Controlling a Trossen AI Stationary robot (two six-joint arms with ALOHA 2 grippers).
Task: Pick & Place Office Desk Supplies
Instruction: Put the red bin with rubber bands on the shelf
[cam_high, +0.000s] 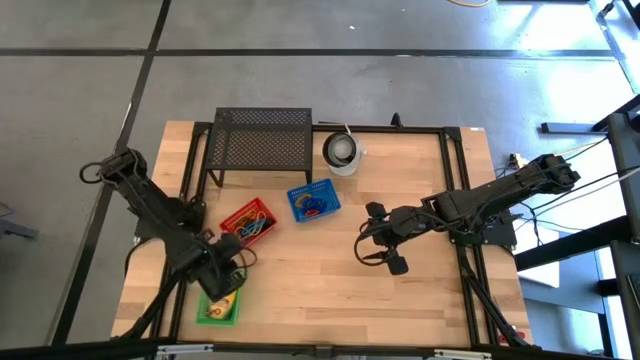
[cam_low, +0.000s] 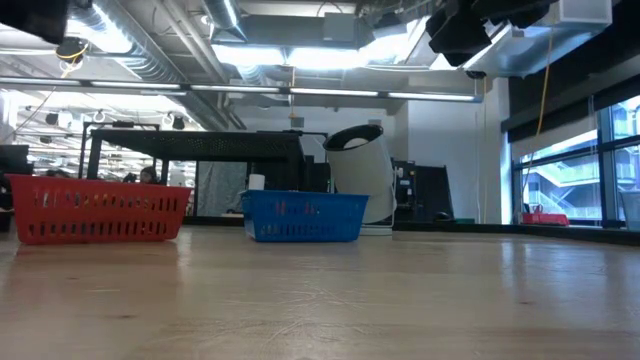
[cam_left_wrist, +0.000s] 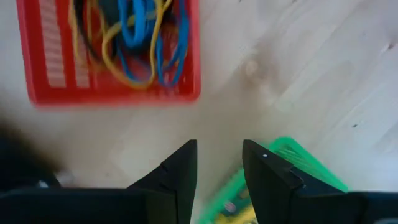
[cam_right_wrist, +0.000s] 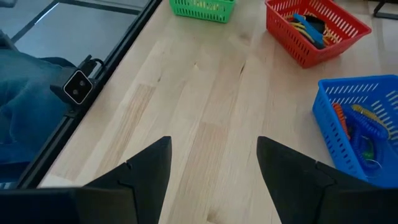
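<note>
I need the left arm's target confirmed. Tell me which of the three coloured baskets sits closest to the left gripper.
The green basket, at the table's near-left edge. The left gripper hovers right by it, while the red basket and blue basket lie farther toward the black mesh stand.

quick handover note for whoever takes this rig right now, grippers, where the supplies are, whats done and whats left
Left gripper: open, empty, above the green basket at the table's near-left edge.
Right gripper: open, empty, over bare table right of centre.
Supplies: coloured loops in the red basket and in the blue basket; yellow items in the green basket.
Done: everything seen sits in baskets; nothing loose on the wood.
Left: cannot tell from here; check whether sorting goes on.
</note>
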